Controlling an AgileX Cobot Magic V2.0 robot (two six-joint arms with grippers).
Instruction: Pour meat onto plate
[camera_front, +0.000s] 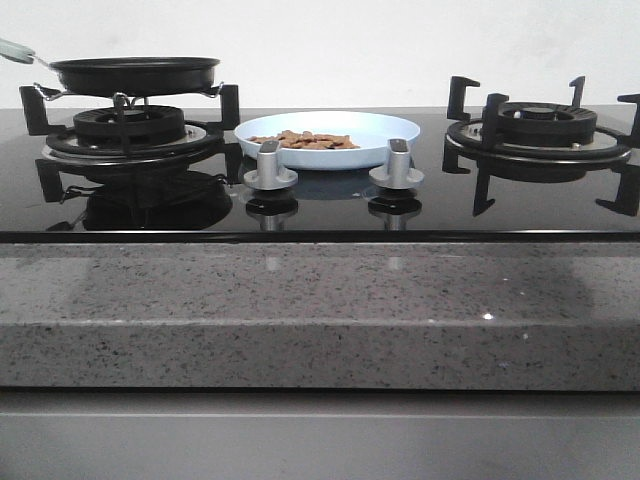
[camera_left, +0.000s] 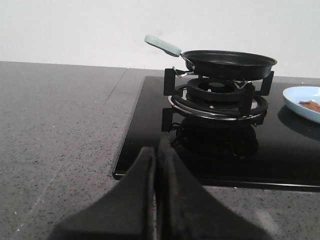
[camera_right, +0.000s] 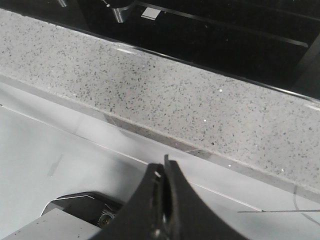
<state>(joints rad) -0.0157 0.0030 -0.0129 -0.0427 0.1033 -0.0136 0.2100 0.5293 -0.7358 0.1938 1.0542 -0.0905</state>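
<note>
The pale blue plate (camera_front: 370, 128) sits on the black glass hob between the two burners, with a heap of small light-brown meat pieces (camera_front: 304, 140) on it. Its edge and some meat (camera_left: 311, 105) also show in the left wrist view (camera_left: 300, 98). The black frying pan (camera_front: 135, 73) with a pale green handle (camera_left: 162, 45) rests on the left burner. My left gripper (camera_left: 157, 148) is shut and empty, low over the grey counter in front of the hob's left corner. My right gripper (camera_right: 164, 164) is shut and empty, in front of the counter's front edge. Neither gripper shows in the front view.
Two silver knobs (camera_front: 270, 166) (camera_front: 397, 166) stand in front of the plate. The right burner (camera_front: 540, 130) with its black pan supports is bare. A speckled grey stone counter (camera_front: 300, 290) runs along the hob's front and to the left of the hob (camera_left: 55, 125).
</note>
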